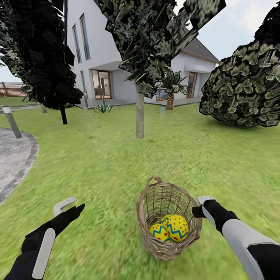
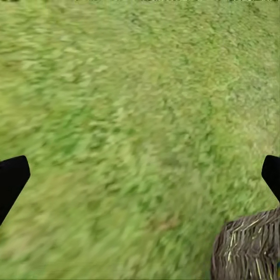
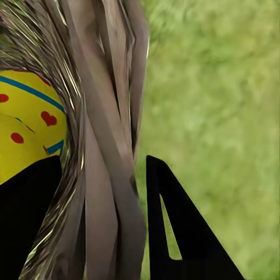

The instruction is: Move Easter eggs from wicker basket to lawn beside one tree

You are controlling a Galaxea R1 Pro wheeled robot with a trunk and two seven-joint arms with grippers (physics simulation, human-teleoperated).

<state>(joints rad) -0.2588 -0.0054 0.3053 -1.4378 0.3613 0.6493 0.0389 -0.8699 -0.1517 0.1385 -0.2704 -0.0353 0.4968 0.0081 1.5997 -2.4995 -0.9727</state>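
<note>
- The wicker basket (image 1: 168,217) shows against the lawn (image 1: 97,163) at about 1 o'clock from me, very near, with the Easter eggs (image 1: 177,227) inside; I count two clearly and perhaps a third behind them.
- My right gripper (image 1: 199,207) has its fingers astride the basket rim at its 3 o'clock side, one inside near an egg (image 3: 26,122), one outside; whether they already pinch the rim, I cannot tell.
- My left gripper (image 1: 70,208) is open over bare grass at 10 o'clock and holds nothing.
- The tree (image 1: 139,111) stands at 12 o'clock, well apart.
- Risk, as I judge: pulling on the rim may tip the light basket, and the eggs may roll out.
</note>
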